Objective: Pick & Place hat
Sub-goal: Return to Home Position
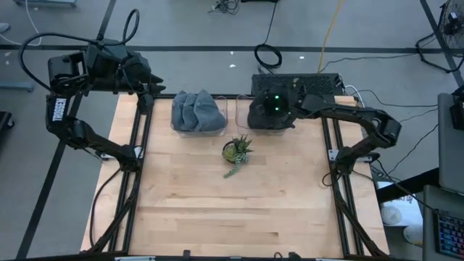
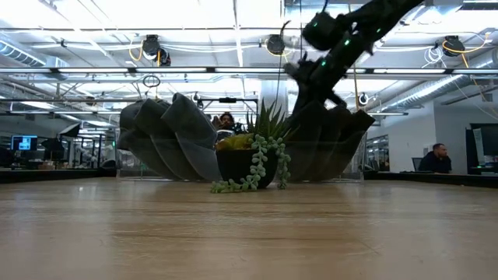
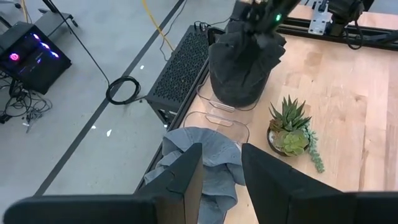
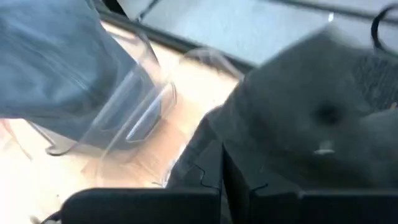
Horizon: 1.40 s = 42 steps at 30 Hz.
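A dark grey hat (image 3: 242,62) sits in a clear bin (image 3: 214,107) at the table's far edge, to the right of the middle. My right gripper (image 1: 274,104) is over it and shut on its cloth. A second clear bin (image 4: 140,118) to its left holds blue-grey hats (image 1: 197,110). My left gripper (image 3: 221,155) is open. It hovers off the table's far left corner (image 1: 148,93) and touches nothing. The blue-grey hats lie to the right of its fingers. My right gripper (image 4: 224,146) pinches the dark grey hat at its top (image 4: 249,124) from above, fingers pointing down. The cloth rises to a peak under the fingers (image 2: 315,85) and hangs below them. Its lower part (image 2: 331,148) is still inside the clear bin.
A small potted succulent (image 1: 236,151) with a trailing strand stands just near of the two bins, between them. A black perforated box (image 3: 180,65) sits behind the dark hat's bin. The near half of the wooden table (image 1: 232,210) is bare. People sit far off in the room.
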{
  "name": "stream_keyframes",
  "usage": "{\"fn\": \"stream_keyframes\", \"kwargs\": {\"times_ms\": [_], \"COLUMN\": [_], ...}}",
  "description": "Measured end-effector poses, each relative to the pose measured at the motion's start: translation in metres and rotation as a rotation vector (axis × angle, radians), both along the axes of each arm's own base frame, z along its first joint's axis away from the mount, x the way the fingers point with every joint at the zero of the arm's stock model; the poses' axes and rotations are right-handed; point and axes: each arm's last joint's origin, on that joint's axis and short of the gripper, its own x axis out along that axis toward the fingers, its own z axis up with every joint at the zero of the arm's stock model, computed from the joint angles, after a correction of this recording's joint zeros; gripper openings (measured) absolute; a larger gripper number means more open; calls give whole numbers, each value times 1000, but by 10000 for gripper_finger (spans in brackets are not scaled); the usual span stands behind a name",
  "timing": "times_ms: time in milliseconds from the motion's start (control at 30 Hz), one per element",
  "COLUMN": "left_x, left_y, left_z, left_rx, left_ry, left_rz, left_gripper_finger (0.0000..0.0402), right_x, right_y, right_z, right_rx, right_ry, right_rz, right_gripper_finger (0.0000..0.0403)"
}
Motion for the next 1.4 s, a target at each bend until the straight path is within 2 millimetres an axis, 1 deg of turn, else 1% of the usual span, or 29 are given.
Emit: {"fn": "stream_keyframes", "kwargs": {"times_ms": [133, 200, 300, 367, 467, 600, 700, 833, 933, 1033, 1100, 1233, 1300, 1400], "left_x": [0, 0, -3, -7, -19, -41, -55, -68, -72, -70, -66, -57, -53, -48], "left_y": [0, 0, -2, -6, -15, -29, -38, -45, -50, -50, -49, -46, -45, -45], "left_z": [0, 1, 4, 7, 16, 26, 27, 20, 6, -14, -30, -65, -82, -110], "left_rx": [5, 9, 1, -6, 8, 36, 53, 118, 154, 140, 111, 42, 16, 8], "left_ry": [-2, -8, -44, -87, -186, -299, -337, -373, -406, -443, -463, -518, -550, -585], "left_rz": [-3, -5, -12, -65, -186, -310, -377, -428, -506, -523, -513, -486, -474, -478], "left_gripper_finger": [120, 120, 120, 120, 120, 120, 120, 120, 120, 120, 120, 120, 120, 120], "right_x": [-12, -16, -21, -25, -29, -38, -45, -57, -67, -79, -87, -102, -109, -117], "right_y": [7, 12, 27, 39, 57, 80, 94, 108, 120, 131, 136, 145, 150, 154], "right_z": [27, 40, 60, 73, 90, 104, 114, 122, 119, 102, 86, 56, 40, 20], "right_rx": [-79, -125, -178, -204, -262, -334, -369, -374, -396, -383, -357, -347, -349, -337], "right_ry": [-60, -105, -184, -237, -305, -327, -358, -388, -374, -384, -413, -561, -617, -638], "right_rz": [2, 32, 137, 201, 272, 370, 422, 465, 527, 562, 565, 571, 605, 639], "right_gripper_finger": [0, 0, 0, 0, 0, 0, 0, 0, 0, 0, 0, 0, 0, 0]}}
